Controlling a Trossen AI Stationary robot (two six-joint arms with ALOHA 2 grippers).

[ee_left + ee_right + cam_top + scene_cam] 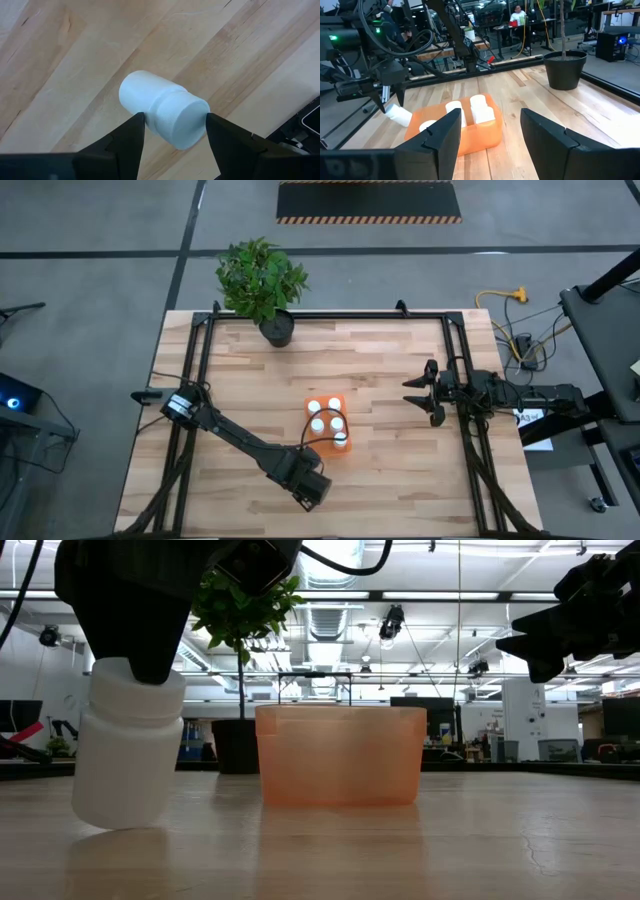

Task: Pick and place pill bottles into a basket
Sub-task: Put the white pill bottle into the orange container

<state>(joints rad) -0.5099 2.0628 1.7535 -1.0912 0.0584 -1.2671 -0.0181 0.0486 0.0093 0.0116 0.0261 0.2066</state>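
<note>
White pill bottle [165, 116] in left gripper [175, 132]

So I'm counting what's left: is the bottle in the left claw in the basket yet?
Not yet. The left claw grips the bottle by its cap, tilted just above the table, beside the orange basket.

Pill bottles in basket [326, 423]: five caps [334, 404] visible from above
Pill bottle [127, 745] at left gripper [175, 131]: one (tilted)
Baskets: one
Plant pots [277, 330]: one
Arms: two
</note>
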